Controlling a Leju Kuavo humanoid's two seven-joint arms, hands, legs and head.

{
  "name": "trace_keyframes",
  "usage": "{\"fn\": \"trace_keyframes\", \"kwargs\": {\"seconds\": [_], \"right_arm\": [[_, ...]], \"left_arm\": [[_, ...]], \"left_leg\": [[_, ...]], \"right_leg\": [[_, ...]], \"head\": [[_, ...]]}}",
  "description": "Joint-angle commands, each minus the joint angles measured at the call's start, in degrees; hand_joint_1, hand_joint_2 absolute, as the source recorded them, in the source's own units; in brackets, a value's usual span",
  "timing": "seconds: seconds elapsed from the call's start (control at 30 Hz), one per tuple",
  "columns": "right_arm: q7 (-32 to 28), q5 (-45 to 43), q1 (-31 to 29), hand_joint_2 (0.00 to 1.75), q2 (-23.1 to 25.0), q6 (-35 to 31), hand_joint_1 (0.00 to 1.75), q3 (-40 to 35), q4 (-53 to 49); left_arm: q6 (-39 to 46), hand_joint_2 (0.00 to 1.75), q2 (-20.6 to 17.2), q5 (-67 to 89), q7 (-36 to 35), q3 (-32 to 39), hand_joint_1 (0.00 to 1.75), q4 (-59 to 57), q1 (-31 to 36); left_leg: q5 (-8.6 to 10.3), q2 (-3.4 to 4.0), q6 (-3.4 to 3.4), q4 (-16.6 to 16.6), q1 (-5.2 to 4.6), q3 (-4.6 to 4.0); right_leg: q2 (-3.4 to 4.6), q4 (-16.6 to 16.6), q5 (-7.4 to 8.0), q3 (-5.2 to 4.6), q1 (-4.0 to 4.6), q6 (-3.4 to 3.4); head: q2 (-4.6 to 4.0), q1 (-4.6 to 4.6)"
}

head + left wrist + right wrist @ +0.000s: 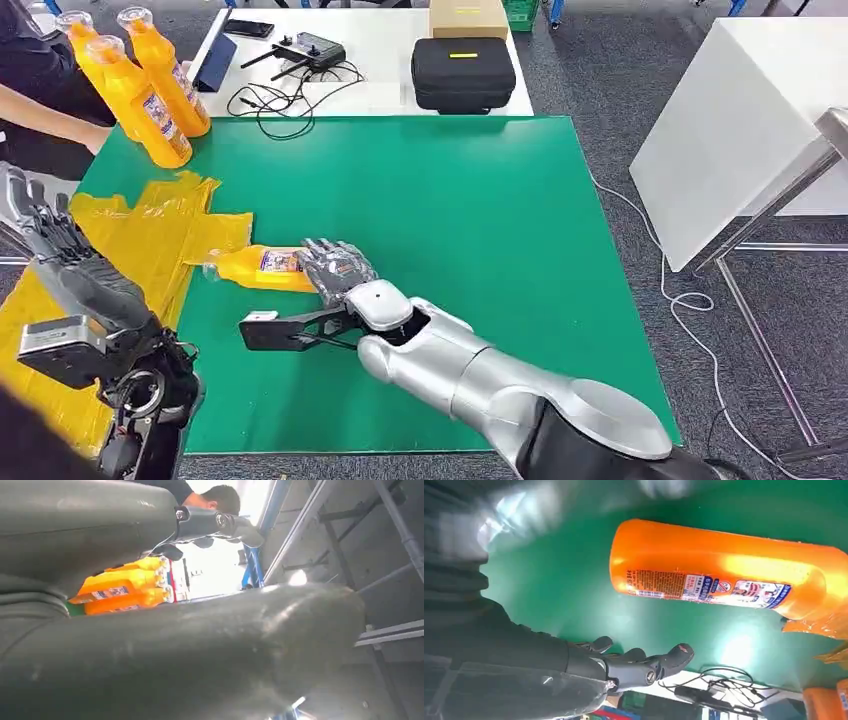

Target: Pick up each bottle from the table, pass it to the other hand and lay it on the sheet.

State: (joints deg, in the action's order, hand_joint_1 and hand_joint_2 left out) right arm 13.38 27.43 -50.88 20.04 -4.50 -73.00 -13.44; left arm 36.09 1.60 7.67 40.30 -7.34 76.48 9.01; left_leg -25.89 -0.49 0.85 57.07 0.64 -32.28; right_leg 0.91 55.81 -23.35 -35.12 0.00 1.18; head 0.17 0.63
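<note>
An orange bottle (258,267) lies on its side on the green mat (450,220), its neck reaching the edge of the yellow sheet (150,230). My right hand (338,270) is at the bottle's base with its fingers spread. In the right wrist view the bottle (724,575) lies apart from my fingers (649,667), which hold nothing. My left hand (55,245) is raised over the sheet at the left edge, fingers extended and empty. Three more orange bottles (150,90) stand upright at the mat's back left corner, also seen as the bottles (122,590) beyond my left hand (175,650).
A person's arm (40,110) rests beside the standing bottles. On the white table behind the mat are a black case (463,72), a cardboard box (468,17), a controller with cables (305,50) and a tablet (215,55). Another white table (740,130) stands to the right.
</note>
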Motion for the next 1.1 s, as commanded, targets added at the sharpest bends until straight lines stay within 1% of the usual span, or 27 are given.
{"fn": "trace_keyframes", "kwargs": {"seconds": [0.03,0.07,0.1,0.13,0.17,0.2,0.27,0.3,0.37,0.4,0.47,0.5,0.67,0.7,0.83,0.87,0.93,0.97,1.0,1.03,1.1], "right_arm": [[-0.3,0.9,-1.5,1.75,0.0,1.4,0.0,1.4,-1.1],[0.0,1.2,-1.5,1.75,0.0,1.7,0.0,1.3,-1.8],[0.0,1.2,-1.5,1.75,0.0,1.7,0.0,1.3,-1.8],[0.0,1.2,-1.5,1.75,0.0,1.7,0.0,1.3,-1.8],[0.0,1.2,-1.5,1.75,0.0,1.7,0.0,1.3,-1.8],[0.0,1.2,-1.5,1.75,0.0,1.7,0.0,1.3,-1.8],[0.5,1.3,-1.5,1.75,0.0,1.6,0.0,1.6,-1.1],[0.7,1.3,-1.6,1.75,0.0,1.5,0.0,2.0,-0.7],[0.8,1.4,-1.7,1.75,0.0,1.5,0.0,2.3,-0.4],[0.9,1.4,-1.7,1.75,0.0,1.3,0.0,2.4,-0.1],[0.9,1.5,-1.6,1.75,0.0,1.3,0.0,2.5,0.0],[0.9,1.5,-1.6,1.75,0.0,1.3,0.0,2.5,0.0],[1.0,1.6,-1.5,1.75,0.0,1.1,0.0,2.7,0.1],[1.0,1.6,-1.5,1.75,0.0,1.1,0.0,2.7,0.1],[0.9,2.2,-1.4,1.75,0.0,0.9,0.0,3.1,0.6],[0.9,2.3,-1.5,1.75,0.0,0.9,0.0,3.2,0.7],[1.0,2.3,-1.5,1.75,0.0,0.9,0.0,3.5,0.9],[0.9,2.4,-1.6,1.75,0.0,0.8,0.0,3.8,1.3],[0.8,2.6,-1.6,1.75,-0.1,1.0,0.0,3.9,1.4],[0.9,2.7,-1.6,1.75,-0.1,1.0,0.0,4.1,1.5],[1.0,3.0,-1.5,1.75,-0.3,1.0,0.0,4.6,1.6]], "left_arm": [[2.2,0.0,-1.6,-0.3,-0.3,-1.6,0.0,0.1,-0.7],[2.0,0.0,-2.3,-0.5,-0.3,-1.5,0.0,1.6,-2.2],[2.0,0.0,-2.3,-0.5,-0.3,-1.5,0.0,1.6,-2.2],[2.0,0.0,-2.3,-0.5,-0.3,-1.5,0.0,1.6,-2.2],[2.0,0.0,-2.3,-0.5,-0.3,-1.5,0.0,1.6,-2.2],[2.0,0.0,-2.3,-0.5,-0.3,-1.5,0.0,1.6,-2.2],[0.7,0.0,-2.8,-1.1,-0.3,-1.6,0.0,2.6,-3.0],[0.2,1.75,-2.6,-1.1,-0.3,-1.5,0.0,2.1,-2.5],[-0.1,1.75,-2.3,-0.8,-0.3,-1.6,0.0,1.4,-1.9],[-0.1,1.75,-2.1,-0.7,-0.3,-1.6,0.0,1.0,-1.5],[-0.1,1.75,-2.0,-0.6,-0.3,-1.6,0.0,0.9,-1.4],[-0.1,1.75,-2.0,-0.6,-0.3,-1.6,0.0,0.9,-1.4],[-0.1,1.75,-1.9,-0.6,-0.3,-1.5,0.0,1.0,-1.4],[-0.1,1.75,-1.9,-0.6,-0.3,-1.5,0.0,1.0,-1.4],[-0.6,1.75,-1.9,-0.5,-0.3,-1.2,0.0,1.2,-1.6],[-0.9,1.75,-2.1,-0.5,-0.3,-1.1,0.0,1.1,-1.5],[-1.3,1.75,-2.3,-0.7,-0.3,-1.0,0.0,0.8,-1.3],[-1.6,1.75,-2.6,-0.9,-0.3,-1.1,0.0,0.5,-0.9],[-1.6,1.75,-2.6,-1.1,-0.3,-1.3,0.0,0.3,-0.5],[-1.7,1.75,-2.6,-1.1,-0.3,-1.4,0.0,0.0,-0.2],[-1.6,1.75,-2.4,-1.2,-0.3,-1.7,0.0,-0.4,0.4]], "left_leg": [[-0.07,0.01,0.0,0.0,-0.01,0.18],[-0.04,0.07,0.0,0.0,-0.02,0.11],[-0.13,0.12,0.0,0.0,-0.01,0.29],[-0.12,0.15,-0.01,-0.1,-0.01,0.27],[-0.07,0.05,0.0,0.0,-0.01,0.17],[-0.14,0.05,-0.01,0.0,0.01,0.32],[-0.07,0.01,0.0,0.0,0.01,0.16],[-0.13,0.02,0.0,0.0,0.0,0.31],[-0.05,0.01,0.01,0.0,-0.01,0.13],[-0.11,-0.01,0.01,0.0,0.01,0.27],[-0.02,-0.07,0.01,0.0,-0.01,0.1],[-0.08,-0.07,0.01,0.0,0.0,0.25],[-0.04,-0.04,0.0,0.0,-0.01,0.15],[-0.11,-0.06,0.0,0.0,0.0,0.31],[-0.04,-0.04,0.01,0.0,0.0,0.13],[-0.1,-0.04,0.01,0.0,-0.01,0.31],[-0.03,-0.05,0.01,0.0,-0.01,0.14],[-0.11,-0.05,0.0,0.0,0.01,0.32],[-0.04,-0.05,0.01,0.0,-0.01,0.16],[-0.1,-0.08,0.0,0.0,0.01,0.32],[-0.03,-0.1,0.0,0.0,0.0,0.14]], "right_leg": [[-0.07,0.0,-0.08,0.18,0.0,0.02],[0.01,0.0,-0.03,0.09,-0.01,0.02],[0.01,0.0,-0.11,0.26,0.01,0.02],[0.06,0.0,-0.09,0.22,0.0,0.01],[-0.02,0.0,-0.07,0.16,0.0,0.01],[-0.06,0.0,-0.15,0.3,0.02,0.01],[-0.05,0.0,-0.07,0.15,0.02,0.01],[-0.07,0.0,-0.13,0.29,0.02,0.02],[-0.06,0.0,-0.06,0.14,0.0,0.02],[-0.12,0.0,-0.12,0.29,0.03,0.02],[-0.12,0.0,-0.06,0.12,0.0,0.02],[-0.15,0.0,-0.12,0.28,0.01,0.02],[-0.11,0.0,-0.07,0.16,0.0,0.02],[-0.17,0.0,-0.16,0.32,0.01,0.02],[-0.1,0.0,-0.06,0.14,0.01,0.02],[-0.15,0.0,-0.14,0.32,0.01,0.03],[-0.12,0.0,-0.06,0.16,0.0,0.02],[-0.16,0.0,-0.14,0.33,0.02,0.02],[-0.13,0.0,-0.07,0.18,0.0,0.02],[-0.2,0.0,-0.15,0.35,0.03,0.02],[-0.18,0.0,-0.08,0.17,0.01,0.02]], "head": [[0.0,-0.02],[0.0,0.0],[0.0,0.0],[0.0,0.0],[0.0,0.0],[0.0,0.0],[0.0,0.0],[0.0,-0.02],[0.0,0.0],[0.0,0.0],[0.0,0.0],[0.0,0.0],[0.0,0.0],[0.0,0.0],[0.0,0.0],[0.0,0.0],[0.0,0.0],[0.0,0.0],[0.0,0.0],[0.0,0.0],[0.0,0.0]]}}
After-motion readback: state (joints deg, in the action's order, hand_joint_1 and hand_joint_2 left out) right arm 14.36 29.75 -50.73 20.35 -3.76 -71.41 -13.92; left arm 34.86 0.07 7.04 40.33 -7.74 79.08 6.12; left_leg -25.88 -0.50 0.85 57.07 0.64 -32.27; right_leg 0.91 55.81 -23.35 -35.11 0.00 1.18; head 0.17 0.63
